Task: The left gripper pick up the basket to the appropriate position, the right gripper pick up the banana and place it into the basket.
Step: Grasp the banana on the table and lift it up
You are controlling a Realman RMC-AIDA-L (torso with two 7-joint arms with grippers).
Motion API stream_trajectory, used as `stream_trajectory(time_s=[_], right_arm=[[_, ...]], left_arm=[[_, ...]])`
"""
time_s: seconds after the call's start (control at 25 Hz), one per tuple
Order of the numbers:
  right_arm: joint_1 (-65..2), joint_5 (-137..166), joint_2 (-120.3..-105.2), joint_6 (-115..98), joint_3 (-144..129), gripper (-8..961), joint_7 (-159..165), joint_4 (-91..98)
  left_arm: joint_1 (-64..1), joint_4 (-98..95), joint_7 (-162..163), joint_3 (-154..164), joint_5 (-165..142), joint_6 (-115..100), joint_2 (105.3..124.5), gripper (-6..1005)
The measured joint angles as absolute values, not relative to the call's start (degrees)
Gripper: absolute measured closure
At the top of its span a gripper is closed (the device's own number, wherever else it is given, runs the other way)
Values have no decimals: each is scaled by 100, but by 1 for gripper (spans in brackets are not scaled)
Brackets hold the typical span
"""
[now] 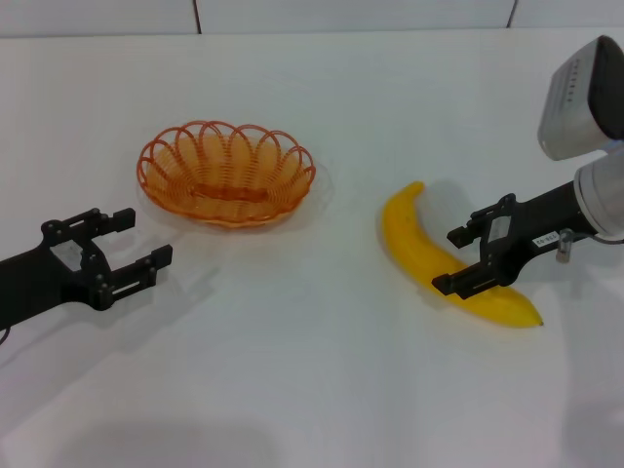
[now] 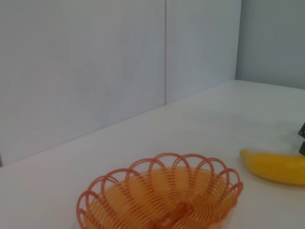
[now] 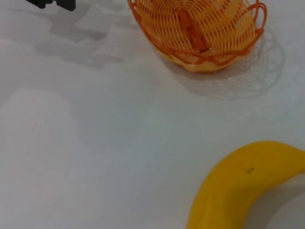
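Neither step is judged complete. The basket [image 1: 226, 174] is seen resting on the white table [image 1: 312, 390], empty and ungrasped; the left gripper [image 1: 127, 246] is positioned near it, toward the robot, with fingers spread wide and nothing held. The banana [image 1: 439, 258] lies flat on the table, well apart from the basket on the robot's right. Its long axis runs diagonally, one end toward the basket, the other toward the near right. The right gripper [image 1: 466, 259] is placed astride its middle, fingers open, not yet closed.
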State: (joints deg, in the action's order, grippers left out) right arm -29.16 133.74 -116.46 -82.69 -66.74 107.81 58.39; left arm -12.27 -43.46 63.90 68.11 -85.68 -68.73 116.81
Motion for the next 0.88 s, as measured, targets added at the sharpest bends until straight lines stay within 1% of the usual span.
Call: stream_trajectory(time_s=[0.2, 0.88], right_arm=[[-2973, 13447, -11641, -8264, -6752, 183, 10764, 5717], [-3119, 13509, -11648, -8098, -6889, 183, 10851, 5519]], left_arm=[[-1232, -4346, 6344, 6811, -8569, -6873, 11681, 298], [-1275, -4297, 6310, 6811, -8569, -6873, 11681, 298]])
